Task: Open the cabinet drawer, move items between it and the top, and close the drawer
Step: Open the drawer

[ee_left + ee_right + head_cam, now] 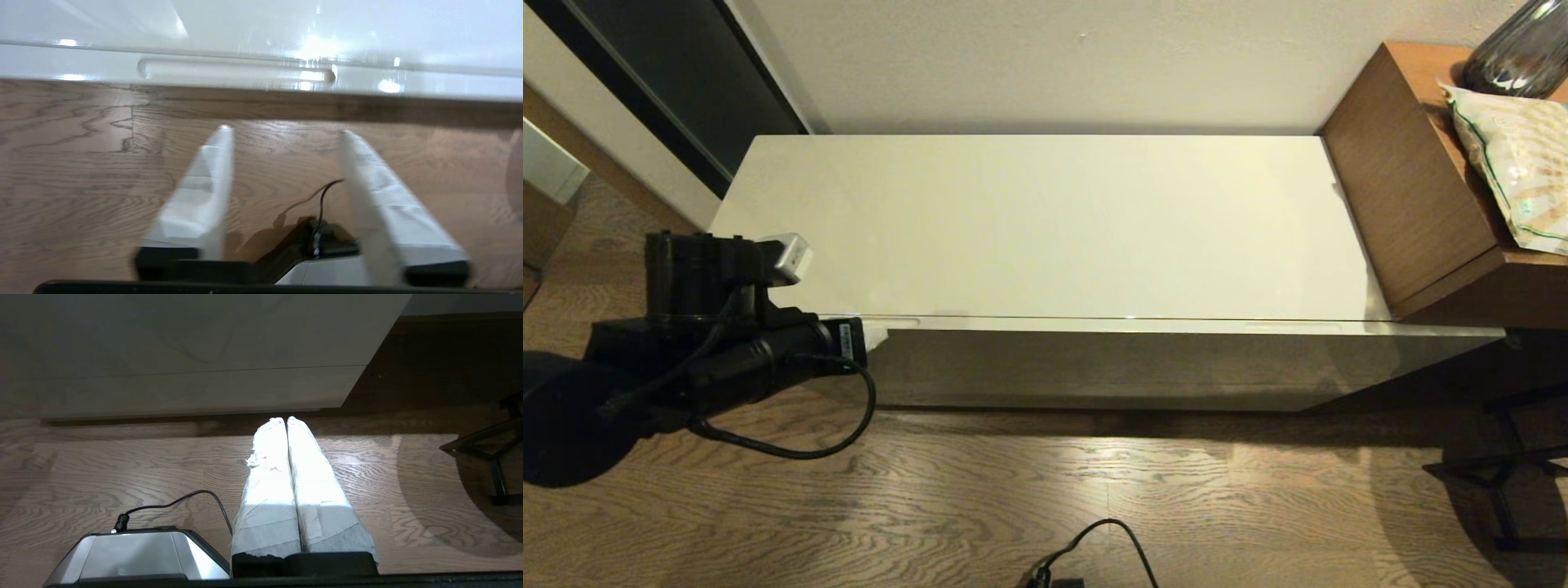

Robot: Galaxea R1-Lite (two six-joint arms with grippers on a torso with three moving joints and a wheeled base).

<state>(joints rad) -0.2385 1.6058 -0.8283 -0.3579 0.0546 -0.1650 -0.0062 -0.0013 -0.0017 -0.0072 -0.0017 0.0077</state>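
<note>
The top (1045, 220) is a long glossy cream panel with nothing on it. Under its front edge the cabinet drawer (1111, 367) stands pushed in, its flat front glossy. Two slim notches show along its rim, one on the left (903, 322) and one on the right (1278, 327). My left gripper (876, 333) is at the drawer's left end, close to the left notch. In the left wrist view it (284, 130) is open and holds nothing, its tips just short of the notch (235, 70). My right gripper (286, 419) is shut and empty, low before the drawer front (184, 347). Tissue pack, slippers and ring are out of view.
A taller brown wooden table (1405, 212) adjoins the cabinet's right end, carrying a green-trimmed patterned bag (1515, 175) and a dark glass vase (1519, 49). A black metal stand (1503, 474) is on the floor at the right. A black cable (1094, 547) lies on the wooden floor.
</note>
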